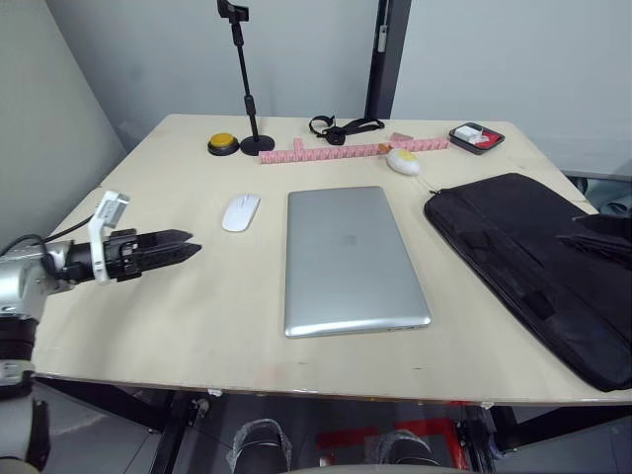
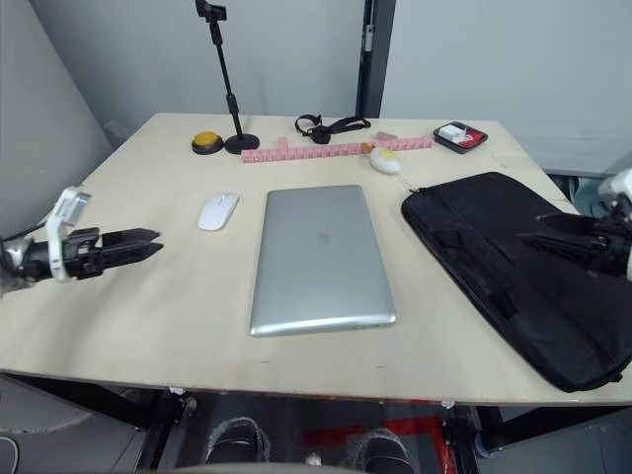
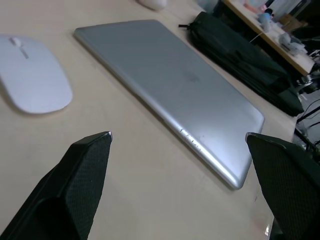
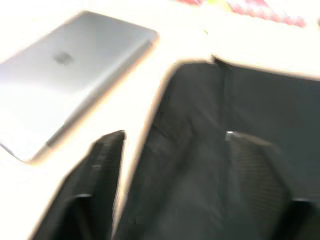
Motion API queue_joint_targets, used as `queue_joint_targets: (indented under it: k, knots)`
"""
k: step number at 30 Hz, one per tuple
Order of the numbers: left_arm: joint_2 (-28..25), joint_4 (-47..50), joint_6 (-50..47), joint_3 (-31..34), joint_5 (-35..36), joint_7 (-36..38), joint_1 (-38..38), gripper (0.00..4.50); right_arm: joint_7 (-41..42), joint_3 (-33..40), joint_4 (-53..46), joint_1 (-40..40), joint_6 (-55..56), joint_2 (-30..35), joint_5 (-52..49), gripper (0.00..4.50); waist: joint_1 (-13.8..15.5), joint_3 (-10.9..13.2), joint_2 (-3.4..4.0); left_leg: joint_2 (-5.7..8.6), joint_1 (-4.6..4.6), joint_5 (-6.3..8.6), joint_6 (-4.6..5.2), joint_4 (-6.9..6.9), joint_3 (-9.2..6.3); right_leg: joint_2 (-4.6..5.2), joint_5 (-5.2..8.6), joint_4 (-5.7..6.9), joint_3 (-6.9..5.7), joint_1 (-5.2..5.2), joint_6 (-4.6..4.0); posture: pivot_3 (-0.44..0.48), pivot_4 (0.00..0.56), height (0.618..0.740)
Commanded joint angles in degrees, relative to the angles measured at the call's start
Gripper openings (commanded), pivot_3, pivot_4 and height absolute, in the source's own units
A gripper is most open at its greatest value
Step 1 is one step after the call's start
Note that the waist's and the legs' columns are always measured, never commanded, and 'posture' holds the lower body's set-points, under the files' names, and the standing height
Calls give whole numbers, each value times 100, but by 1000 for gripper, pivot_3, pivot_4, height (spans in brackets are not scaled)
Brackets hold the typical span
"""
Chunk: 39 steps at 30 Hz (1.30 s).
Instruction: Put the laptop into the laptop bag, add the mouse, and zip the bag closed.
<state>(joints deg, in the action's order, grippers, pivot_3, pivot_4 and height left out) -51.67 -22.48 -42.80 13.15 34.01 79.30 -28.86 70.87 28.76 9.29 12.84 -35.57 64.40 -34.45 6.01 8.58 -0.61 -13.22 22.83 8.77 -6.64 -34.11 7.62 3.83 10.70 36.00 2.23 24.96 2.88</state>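
Lying flat mid-table, lid closed, the laptop (image 1: 352,259) sits between the mouse (image 1: 241,211) on its left and the laptop bag (image 1: 534,262) on its right, none touching. Left gripper (image 1: 188,248) hovers over bare table left of the mouse, jaws wide, empty. Right gripper (image 4: 172,145) hangs above the bag, jaws wide, holding nothing.

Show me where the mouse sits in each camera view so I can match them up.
Left eye view: mouse on the table, just left of the laptop.
Right eye view: mouse, again left of the laptop.
Left wrist view: mouse beyond the left gripper.
Right wrist view: I can't make it out here.
Shared landmark: the laptop.
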Motion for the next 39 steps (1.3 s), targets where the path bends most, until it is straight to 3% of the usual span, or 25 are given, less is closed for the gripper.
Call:
queue_joint_targets:
  k: [1, 6, 7, 11, 16, 21, 25, 29, 33, 39]
  knots:
    - [223, 179, 565, -209, -224, -86, -138, 4500, -390, 57, -877, 289, -390, -189, -459, 1958, -6, -2, 4, 0, -1, 0, 0, -1, 1, 0, 0, 1, 2, 0, 0, 0, 150, 739]
    - [818, -296, 1654, -658, -788, -208, -487, 4500, -1077, -872, -1572, 796, -463, -752, -240, 214, 9, -4, 4, -1, -1, -2, 1, -10, -3, -2, 0, 13, 0, -1, 0, 0, 150, 739]
    - [909, -442, 1790, -755, -915, -248, -564, 4500, -1152, -1043, -1663, 831, -463, -844, -188, 37, 13, -5, 4, -1, -1, -3, 1, -10, -2, 0, 0, 16, -3, -1, 0, 0, 150, 739]
    - [1259, -1127, 1976, -1005, -1235, -464, -962, 4500, -1333, -1716, -1867, 1053, -367, -1163, 48, 37, 15, -5, 6, 2, 5, -3, 0, -10, -3, 2, 0, 14, -5, 0, 1, 0, 150, 739]
    - [1318, -1585, -970, -753, -361, -311, -1644, 4500, -1214, -2299, -1638, 1299, -155, -1465, 301, 37, 8, -5, 5, 5, 14, -3, -4, -8, -3, 3, 0, 12, -6, 9, 1, 0, 150, 739]
    - [1285, -2018, -1903, -1035, -433, -197, -1872, 4500, -1181, -2667, -1246, 1551, 82, -1690, 634, 37, -26, -6, 6, 7, 9, -3, -7, -7, -1, 4, 1, 13, -1, 5, 0, 0, 150, 739]
    - [1621, -3031, -1762, -932, -750, -841, -2275, 4500, -1851, -3607, -408, 2057, 657, -2002, 2015, 37, -42, -6, 6, 6, 8, -4, -8, -8, -7, 2, 0, 15, -7, 1, 0, 0, 150, 739]
    - [1906, -3684, -1846, -1023, -980, -971, -2620, 4500, -2257, -4223, 297, 2362, 767, -2324, 2885, 37, -6, -6, 6, 7, 9, -12, -17, -7, -24, 3, -1, 15, -23, -9, 0, 0, 150, 739]
    - [2173, -4234, -1714, -819, -1096, -1269, -2916, 4500, -2430, -4493, 901, 2539, 847, -2580, 3341, 37, 20, -6, 7, 31, 14, -14, -17, -6, -26, 25, -1, 6, -26, -14, 0, 0, 150, 739]
    - [2483, -4519, -1574, -731, -1224, -1335, -3031, 4500, -2653, -4533, 904, 2424, 723, -2929, 3616, 37, -12, -7, 6, 42, -23, -13, -10, -4, -32, 40, -1, 2, -29, -57, 0, 0, 150, 739]
